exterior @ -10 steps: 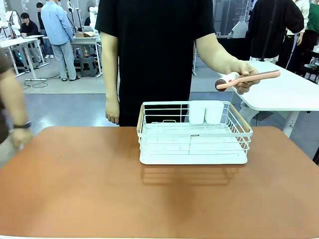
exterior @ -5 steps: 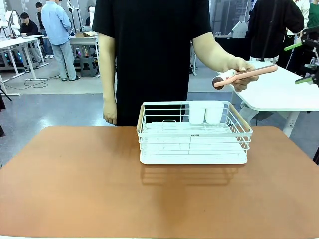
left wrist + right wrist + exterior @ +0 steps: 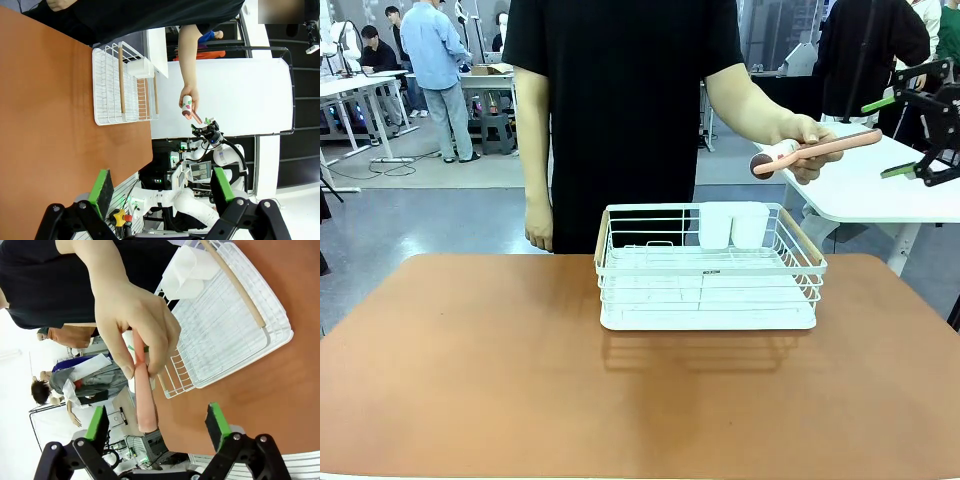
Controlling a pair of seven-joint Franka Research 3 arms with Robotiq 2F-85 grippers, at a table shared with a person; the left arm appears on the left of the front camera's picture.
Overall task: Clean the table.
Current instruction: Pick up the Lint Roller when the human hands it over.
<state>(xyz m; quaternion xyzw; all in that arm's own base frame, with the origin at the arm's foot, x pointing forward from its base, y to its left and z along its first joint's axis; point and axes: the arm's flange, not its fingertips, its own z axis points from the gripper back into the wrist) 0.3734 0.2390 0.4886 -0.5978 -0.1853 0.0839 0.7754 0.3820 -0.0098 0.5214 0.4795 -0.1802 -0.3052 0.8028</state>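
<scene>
**A:** Where is the worktop (image 3: 470, 380), and what's on it?

**B:** It spreads reddish-brown across the front view, from the near edge up to the person standing at the far side. A white wire rack (image 3: 710, 290) sits on it toward the far edge, about the middle. Two white cups (image 3: 732, 225) stand upright in the rack's back right corner.

**A:** And the person?

**B:** One hand (image 3: 805, 138) is raised above and to the right of the rack. It holds a pink-handled tool (image 3: 840, 146) with the handle pointing out to the right.

**A:** Is the right gripper (image 3: 888, 137) on it?

**B:** No. It hangs in the air just beyond the handle's tip, jaws spread wide with nothing between them. In the right wrist view the handle's free end points down toward the gap and touches neither green pad.

**A:** The left gripper (image 3: 162, 189)?

**B:** Its jaws are also wide apart and empty. It sits well away from the rack, looking along the worktop's edge.
</scene>
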